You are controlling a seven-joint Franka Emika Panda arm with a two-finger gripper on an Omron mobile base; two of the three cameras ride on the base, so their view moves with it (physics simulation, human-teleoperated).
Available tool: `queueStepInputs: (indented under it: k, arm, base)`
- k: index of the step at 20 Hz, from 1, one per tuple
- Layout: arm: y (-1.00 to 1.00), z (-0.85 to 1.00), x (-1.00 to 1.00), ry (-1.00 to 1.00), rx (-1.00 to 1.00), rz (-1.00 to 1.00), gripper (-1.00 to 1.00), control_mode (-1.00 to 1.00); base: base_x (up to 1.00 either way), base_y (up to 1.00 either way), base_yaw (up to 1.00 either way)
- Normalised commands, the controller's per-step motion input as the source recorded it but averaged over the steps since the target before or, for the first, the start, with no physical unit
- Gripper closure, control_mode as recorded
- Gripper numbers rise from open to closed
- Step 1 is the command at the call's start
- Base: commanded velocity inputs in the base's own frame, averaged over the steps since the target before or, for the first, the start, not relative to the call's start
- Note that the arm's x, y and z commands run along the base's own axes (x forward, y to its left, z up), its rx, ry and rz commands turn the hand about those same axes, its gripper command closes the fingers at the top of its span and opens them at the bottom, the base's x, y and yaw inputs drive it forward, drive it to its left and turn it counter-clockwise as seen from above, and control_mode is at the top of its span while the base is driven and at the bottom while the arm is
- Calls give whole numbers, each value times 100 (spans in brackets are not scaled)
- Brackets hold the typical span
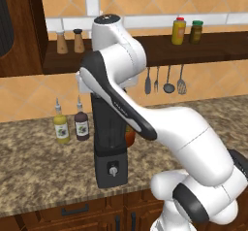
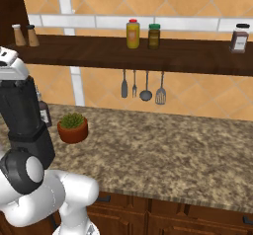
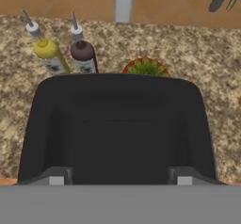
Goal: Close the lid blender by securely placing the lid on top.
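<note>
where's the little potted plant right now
The small green plant in its terracotta pot stands on the speckled granite counter, just right of the tall black blender in the right base view, below the hanging utensils.

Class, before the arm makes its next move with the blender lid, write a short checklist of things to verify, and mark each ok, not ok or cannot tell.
1. Blender upright on the counter: ok.
2. Hand above the jar: ok.
3. Lid centred before the gripper: ok.
4. Lid seated on the rim: cannot tell.
5. Fingers gripping the lid: cannot tell.
6. Sauce bottles and potted plant stand apart from the blender: ok.
</note>
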Motion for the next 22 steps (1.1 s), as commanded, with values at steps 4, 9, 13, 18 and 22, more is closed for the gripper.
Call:
queueStepInputs:
  k: [4, 9, 13, 18, 22]
  arm:
    - [0, 0, -28, -27, 0, 0, -100, -100]
    - [0, -8, -10, -13, 0, 0, -100, -100]
    - [-4, -7, 0, -6, 0, 0, -100, -100]
    - [-5, 0, -8, -18, 0, 0, -100, -100]
    - [0, 0, -10, -21, 0, 0, -100, -100]
  base:
    - [0, 0, 0]
    - [0, 0, 0]
    - [0, 0, 0]
    - [0, 0, 0]
    - [0, 0, 0]
